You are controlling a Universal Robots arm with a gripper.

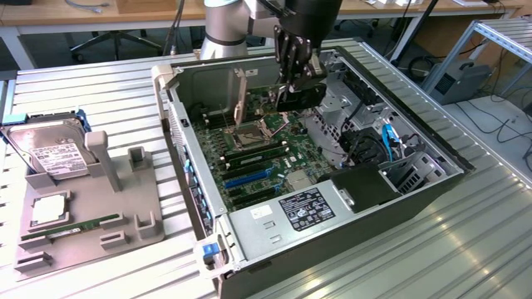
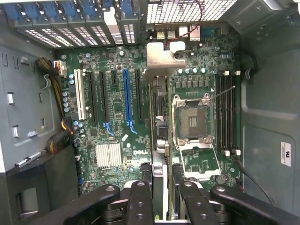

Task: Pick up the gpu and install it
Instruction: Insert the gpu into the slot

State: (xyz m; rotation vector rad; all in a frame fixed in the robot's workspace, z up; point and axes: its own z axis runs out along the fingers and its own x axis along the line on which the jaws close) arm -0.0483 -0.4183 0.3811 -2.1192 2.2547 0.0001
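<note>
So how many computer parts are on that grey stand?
3. A silver hard drive stands at the far end, a square chip lies in the middle, a green memory stick nearest the camera. The grey stand has posts that might hide more.

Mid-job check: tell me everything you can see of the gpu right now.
The gpu is a thin, flat, dark card held on edge by the gripper above the motherboard inside the open case. Seen edge-on from the wrist, its pale metal bracket is at the end away from the gripper. It sits in no slot; only the gripper touches it.
</note>
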